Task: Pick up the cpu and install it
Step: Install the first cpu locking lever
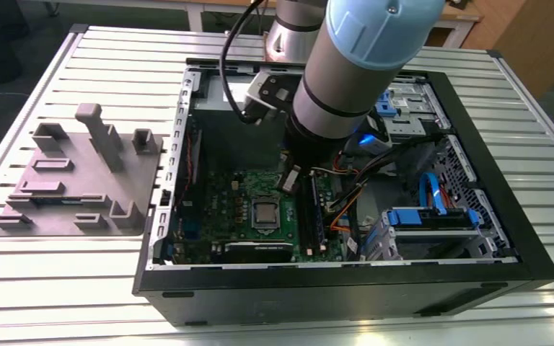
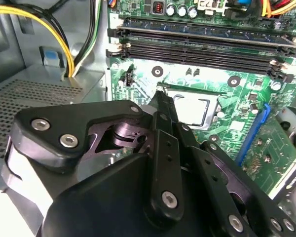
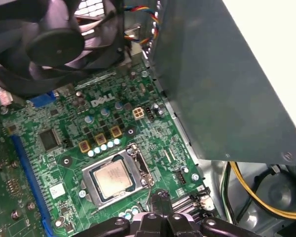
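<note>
Your pincer [image 3: 160, 196] looks clenched on nothing, its tips just beside one corner of the socket frame [image 3: 92, 187]. The cpu [image 3: 116, 177] lies flat inside that frame, square, favouring no axis.

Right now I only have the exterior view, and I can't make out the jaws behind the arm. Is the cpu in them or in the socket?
Observer: In the socket. In the first wrist view the cpu lies flat inside the socket frame.
Operator: And the jaws?
Observer: In the second wrist view the gripper has its jaws together, with nothing between them.
Operator: Where is the tip?
Observer: At a corner of the socket frame, not over the cpu. I cannot tell whether it touches anything.
</note>
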Controlling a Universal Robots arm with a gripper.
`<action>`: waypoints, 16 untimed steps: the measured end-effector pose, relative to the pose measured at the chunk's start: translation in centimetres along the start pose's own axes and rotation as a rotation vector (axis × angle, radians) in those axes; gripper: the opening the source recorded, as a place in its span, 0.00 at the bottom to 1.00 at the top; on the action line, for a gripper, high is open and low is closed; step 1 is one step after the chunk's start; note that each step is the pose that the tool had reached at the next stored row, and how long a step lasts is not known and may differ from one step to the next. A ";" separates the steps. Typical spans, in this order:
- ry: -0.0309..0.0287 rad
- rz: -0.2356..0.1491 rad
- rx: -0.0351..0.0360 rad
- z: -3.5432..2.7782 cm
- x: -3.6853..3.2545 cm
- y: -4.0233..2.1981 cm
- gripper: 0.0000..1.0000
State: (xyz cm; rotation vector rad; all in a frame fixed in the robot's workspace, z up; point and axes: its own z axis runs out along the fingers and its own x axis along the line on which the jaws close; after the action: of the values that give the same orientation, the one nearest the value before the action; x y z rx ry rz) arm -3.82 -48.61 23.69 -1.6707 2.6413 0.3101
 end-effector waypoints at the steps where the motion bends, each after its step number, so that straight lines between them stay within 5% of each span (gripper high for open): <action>1: 0.0016 -0.010 -0.0008 0.03 0.01 -0.01 0.11; 7: 0.0142 -0.096 -0.0059 0.34 0.04 -0.09 0.11; 14: 0.0197 -0.130 -0.0091 0.87 0.38 -0.32 0.11; 16: 0.0182 -0.137 -0.0034 0.90 0.51 -0.36 0.11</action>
State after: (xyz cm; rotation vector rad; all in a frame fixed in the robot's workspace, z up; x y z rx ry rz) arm -3.81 -49.06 22.70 -1.8529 2.5226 0.2989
